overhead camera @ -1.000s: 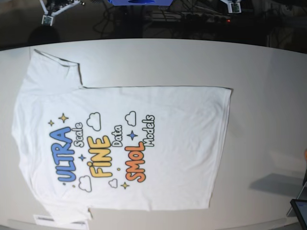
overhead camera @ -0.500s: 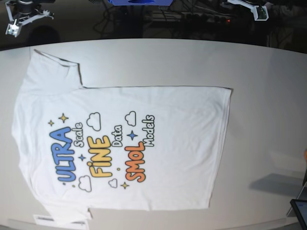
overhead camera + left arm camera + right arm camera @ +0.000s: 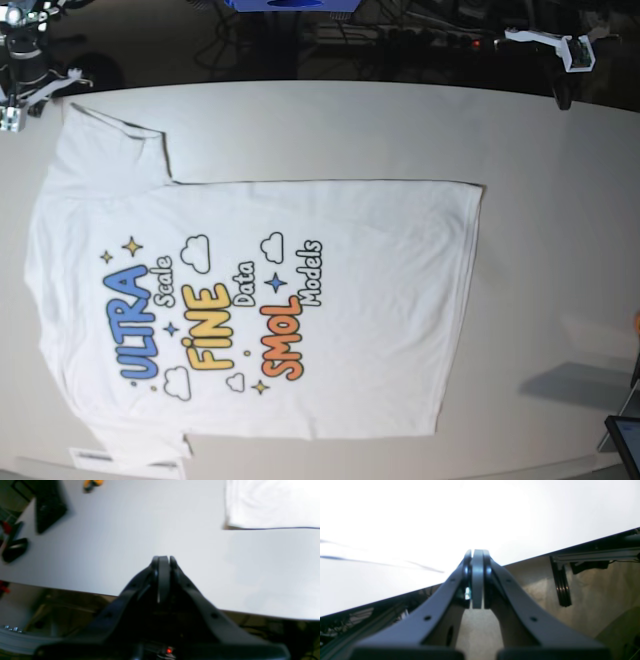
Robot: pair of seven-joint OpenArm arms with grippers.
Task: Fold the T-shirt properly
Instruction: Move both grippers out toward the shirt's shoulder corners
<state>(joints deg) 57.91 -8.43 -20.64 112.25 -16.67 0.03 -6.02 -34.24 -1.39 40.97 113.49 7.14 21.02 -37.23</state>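
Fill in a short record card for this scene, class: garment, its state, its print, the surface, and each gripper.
garment: T-shirt, white, short-sleeved
state: spread flat, print side up, unfolded
print: blue ULTRA, yellow FINE, orange SMOL, clouds and stars
surface: pale table
left gripper: jaws shut, empty, above bare table beside the shirt's hem
right gripper: jaws shut, empty, near the table edge

A white table [image 3: 560, 200] with a dark tablet [image 3: 625, 440] at its corner.

Bare bench [image 3: 540, 200] lies open between the T-shirt [image 3: 330, 300] hem and the far corner, where a dark tablet [image 3: 628, 440] stands. The T-shirt lies flat.
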